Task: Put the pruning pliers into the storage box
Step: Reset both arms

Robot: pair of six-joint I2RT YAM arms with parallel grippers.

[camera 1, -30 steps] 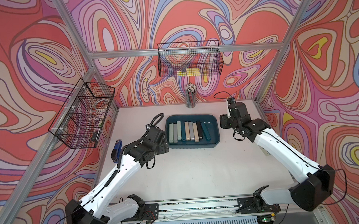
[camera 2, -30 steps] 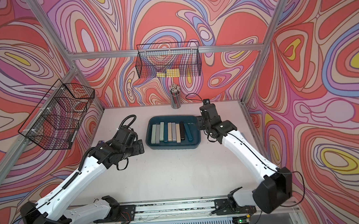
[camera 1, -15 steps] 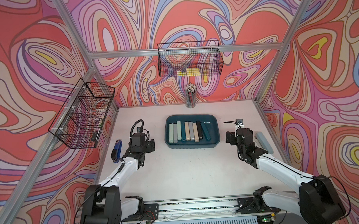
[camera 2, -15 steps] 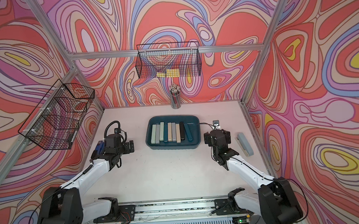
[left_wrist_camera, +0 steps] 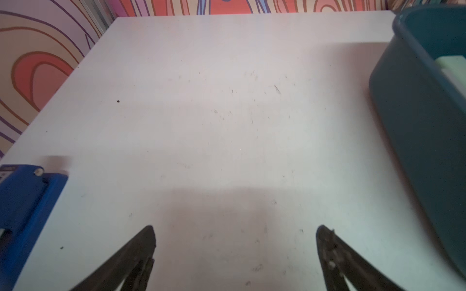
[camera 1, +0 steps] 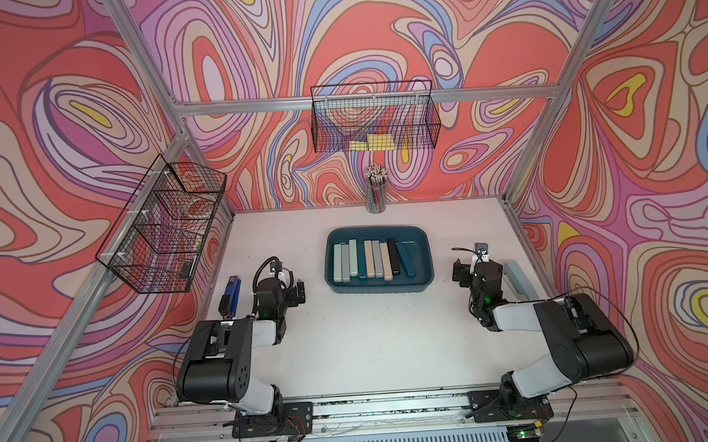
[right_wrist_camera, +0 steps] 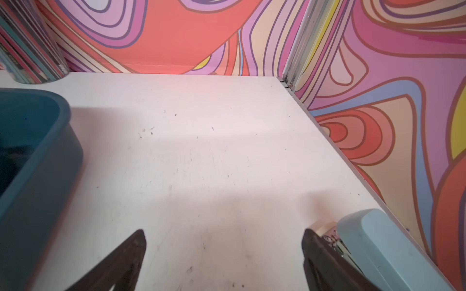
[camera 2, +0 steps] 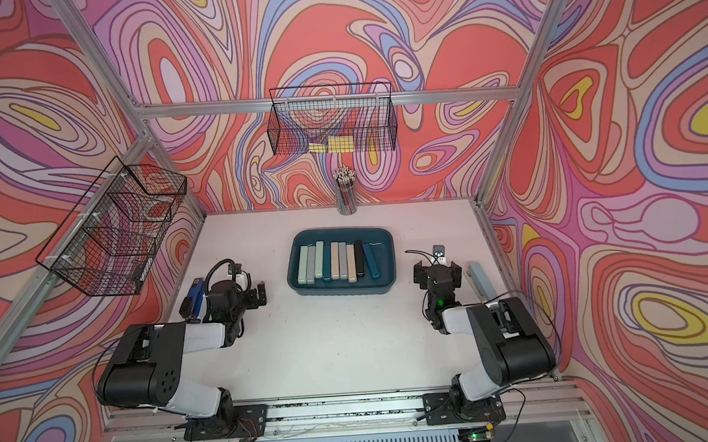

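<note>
You have the white table as the ground for everything, with the storage box sitting flat on it, about midway between its side edges. Two black wire baskets hang on the walls, one behind the box and above it, one off to the box's left.

Your left gripper sits low over bare table to the left of the box, jaws spread wide with nothing between them. Your right gripper mirrors it to the right of the box, jaws just as far apart and holding nothing.

The pruning pliers are all in the box: nine bars lying side by side along its floor, the dark teal one nearest the box's right wall slightly slanted.

A blue stapler lies well left of the box, beyond the left gripper. A pale blue object, possibly another stapler though the arm hides much of it, lies well right of the box. A pencil cup stands just behind the box.
</note>
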